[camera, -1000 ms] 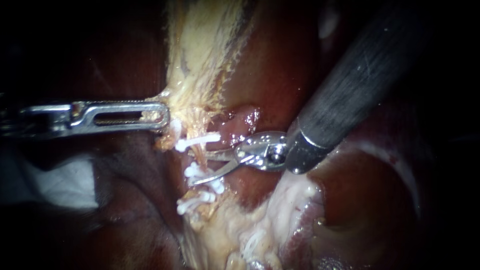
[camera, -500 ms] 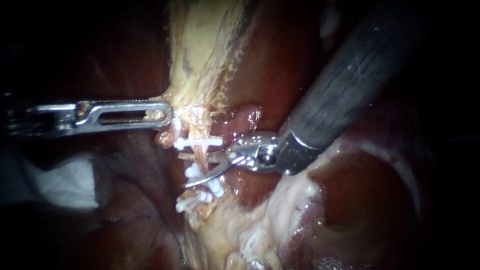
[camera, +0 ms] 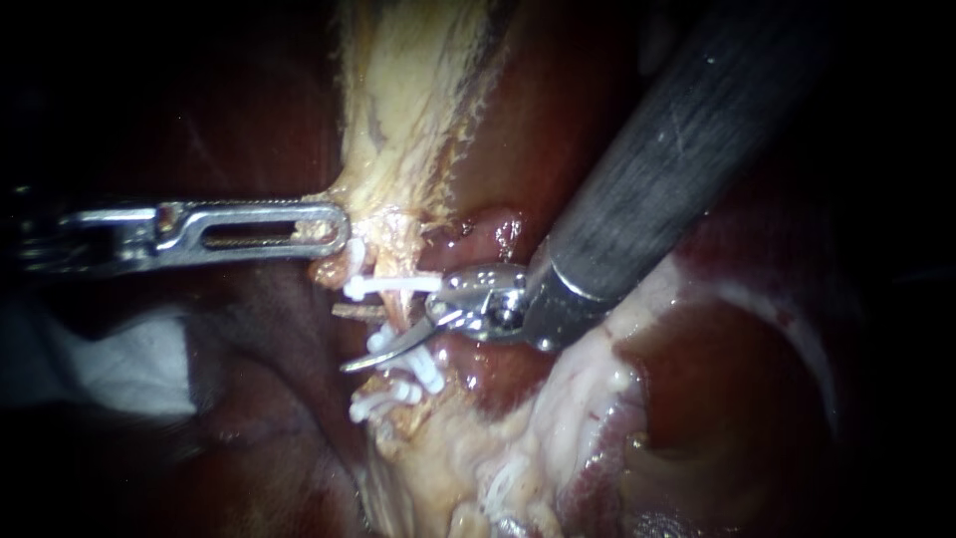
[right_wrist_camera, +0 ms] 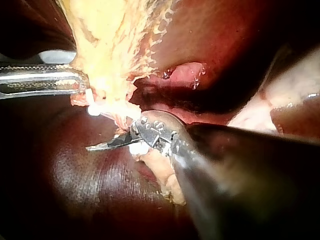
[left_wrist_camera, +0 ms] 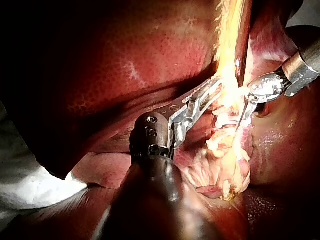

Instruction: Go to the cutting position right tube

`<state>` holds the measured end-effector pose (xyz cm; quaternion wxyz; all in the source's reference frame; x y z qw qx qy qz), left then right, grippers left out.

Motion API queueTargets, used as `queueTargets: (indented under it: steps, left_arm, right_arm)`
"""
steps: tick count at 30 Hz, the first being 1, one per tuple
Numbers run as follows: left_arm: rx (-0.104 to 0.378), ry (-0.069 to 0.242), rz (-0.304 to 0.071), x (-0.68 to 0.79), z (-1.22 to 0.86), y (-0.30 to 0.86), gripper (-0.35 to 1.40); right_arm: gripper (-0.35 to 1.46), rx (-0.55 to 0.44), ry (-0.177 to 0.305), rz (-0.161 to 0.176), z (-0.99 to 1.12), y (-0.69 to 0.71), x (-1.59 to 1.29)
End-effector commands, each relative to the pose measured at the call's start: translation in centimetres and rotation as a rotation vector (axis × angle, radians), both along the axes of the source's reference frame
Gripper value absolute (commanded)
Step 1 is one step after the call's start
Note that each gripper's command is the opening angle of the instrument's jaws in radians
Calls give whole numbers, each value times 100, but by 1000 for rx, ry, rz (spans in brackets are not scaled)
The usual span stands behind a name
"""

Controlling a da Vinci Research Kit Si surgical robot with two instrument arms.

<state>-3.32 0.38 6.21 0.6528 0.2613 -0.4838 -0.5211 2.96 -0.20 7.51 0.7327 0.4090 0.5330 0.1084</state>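
Right instrument (camera: 340, 340) advanced, open around the tube (camera: 400, 304).

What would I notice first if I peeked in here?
Probably the white clips on a thin tube in the middle. The right instrument holds open blades around that tube between clips, while the left instrument pinches the pale yellow tissue just above.

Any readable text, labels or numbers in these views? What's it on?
None readable: no word, number or sign can be made out on the left instrument, the right instrument, the white clips or the yellowish tissue, in any of the three views.
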Motion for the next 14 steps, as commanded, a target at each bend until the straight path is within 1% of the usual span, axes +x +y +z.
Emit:
queueTargets:
  steps: [1, 14]
  left_arm:
    - [0, 0, 0, 0, 0, 0, -35]
    - [0, 1, -1, -1, 0, 0, -35]
  right_arm:
    - [99, 5, -1, 1, 1, 1, -1]
    - [99, 13, -6, -1, 4, 0, -4]
